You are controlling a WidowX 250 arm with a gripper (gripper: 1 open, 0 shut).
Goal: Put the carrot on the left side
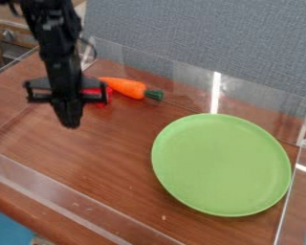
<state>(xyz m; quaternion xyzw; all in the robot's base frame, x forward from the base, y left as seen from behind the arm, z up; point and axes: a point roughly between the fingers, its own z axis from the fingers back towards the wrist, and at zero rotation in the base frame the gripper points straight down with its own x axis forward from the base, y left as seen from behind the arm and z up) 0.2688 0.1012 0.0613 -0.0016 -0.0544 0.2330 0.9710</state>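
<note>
The small tapered toy carrot [129, 90] is bright orange with a dark green stub end, and the rectangular plastic block [99, 93] beside it is red. The round flat plate [222, 164] is a plain light green, without pattern, on a reddish-brown wooden table [104, 153] with darker grain streaks. The robot's gripper [69, 119] is black.

Round flat light-green plate [222, 165] sits at 4 o'clock on the brown wooden tabletop [104, 158]. Red rectangular block [95, 92] at 10 o'clock, partly hidden. Clear acrylic wall [232, 86] rims the table. Grey fabric panel [232, 33] at 12, cardboard boxes [5, 29] at 10.
</note>
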